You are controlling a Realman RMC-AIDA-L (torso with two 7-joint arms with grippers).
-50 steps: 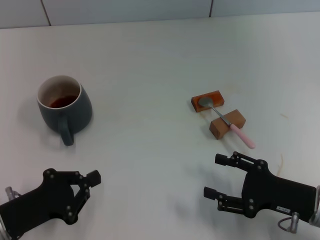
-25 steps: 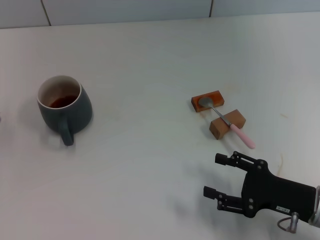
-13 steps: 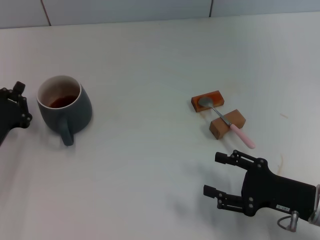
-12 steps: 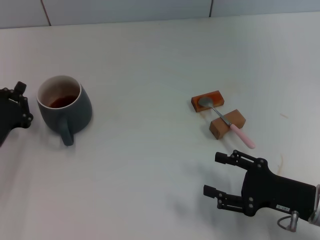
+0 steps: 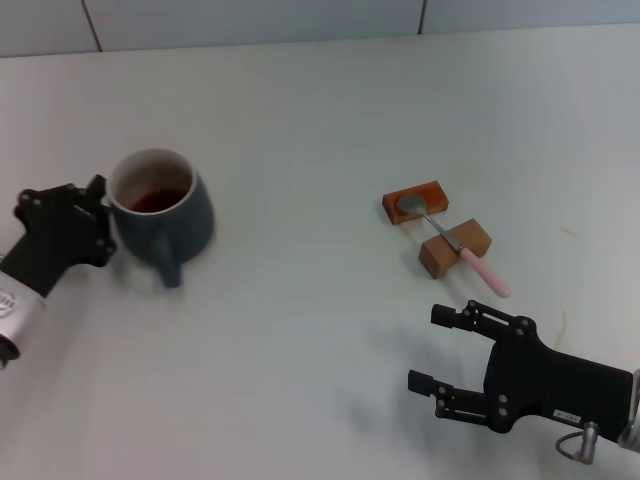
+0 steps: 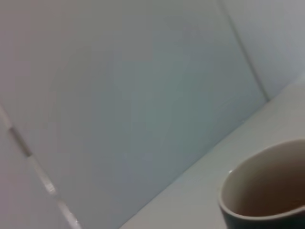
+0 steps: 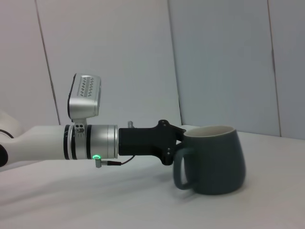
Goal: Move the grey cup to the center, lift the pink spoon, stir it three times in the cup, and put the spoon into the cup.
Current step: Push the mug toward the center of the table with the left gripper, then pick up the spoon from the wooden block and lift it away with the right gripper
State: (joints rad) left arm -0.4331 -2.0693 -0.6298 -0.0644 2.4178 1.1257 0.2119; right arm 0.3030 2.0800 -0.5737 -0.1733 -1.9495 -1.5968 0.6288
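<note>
- The cup [image 5: 160, 213] stands on the left part of the table [image 5: 320, 110], upright, its handle turned toward the robot and reddish-brown liquid showing inside the cream wall.
- Against the view half a second ago, the cup now sits further toward the middle of the table. It has slid right, though it is still well left of centre.
- The left gripper [image 5: 92, 228] has come in from the table's left edge with it and now presses against the cup's left side.
- From the right wrist view, the left gripper [image 7: 164, 141] meets the cup [image 7: 212, 159] at the wall just behind the handle. It looks like contact from one side only; the fingers are closed and hold nothing.
- The left wrist view shows only the cup's rim [image 6: 267, 191] close by, none of that arm's own fingers.
- My reading: the first step, moving the cup to the centre, is under way as a push rather than a lift, and is perhaps part done.
- A sideways push on a full mug could slop the liquid or turn the cup about its handle.
- The spoon [image 5: 455, 247] lies untouched to the right, its metal bowl on one wooden block [image 5: 415, 202] and its neck across a second block [image 5: 455, 247], the pink handle pointing toward the robot.
- The right gripper [image 5: 452, 352] hovers near the table's front right, fingers spread wide and empty, just short of the spoon's handle end.
</note>
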